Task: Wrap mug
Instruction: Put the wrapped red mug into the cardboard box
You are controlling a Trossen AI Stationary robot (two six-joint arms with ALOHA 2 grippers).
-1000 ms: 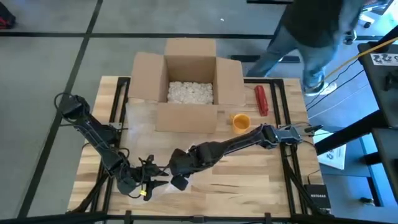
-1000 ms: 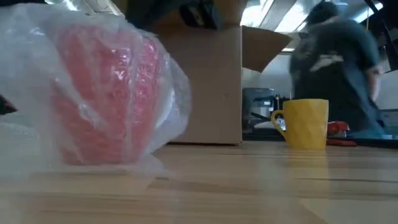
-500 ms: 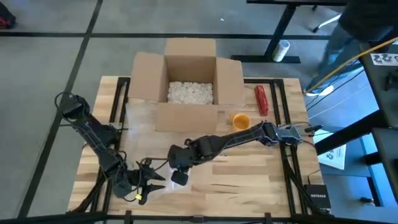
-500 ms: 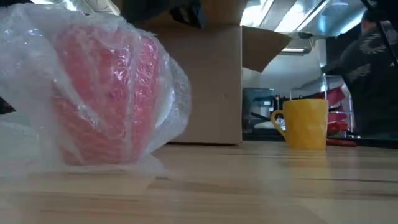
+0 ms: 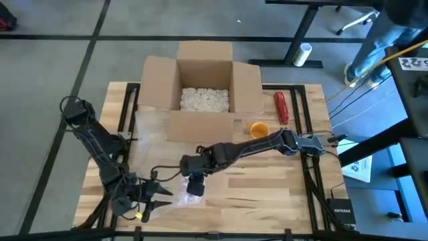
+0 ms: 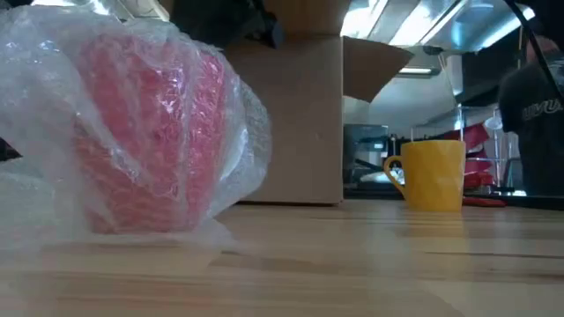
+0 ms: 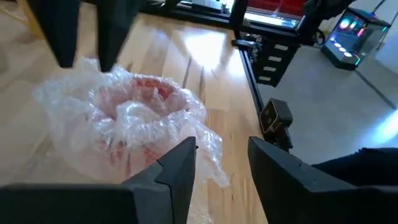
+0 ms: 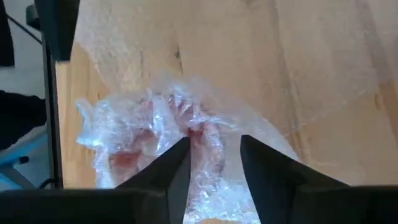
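Above wrapped red mug point(image 6: 145, 132), both grippers' jaws parted, holding nothing.

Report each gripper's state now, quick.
Left gripper: open, holding nothing, beside the wrapped red mug.
Right gripper: open, holding nothing, above the same mug.

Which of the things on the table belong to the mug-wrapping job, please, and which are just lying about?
Job: red mug, bubble wrap bunched around it, left gripper and right gripper, both open beside it.

Lying about: yellow mug, cardboard box of packing peanuts, red tool.
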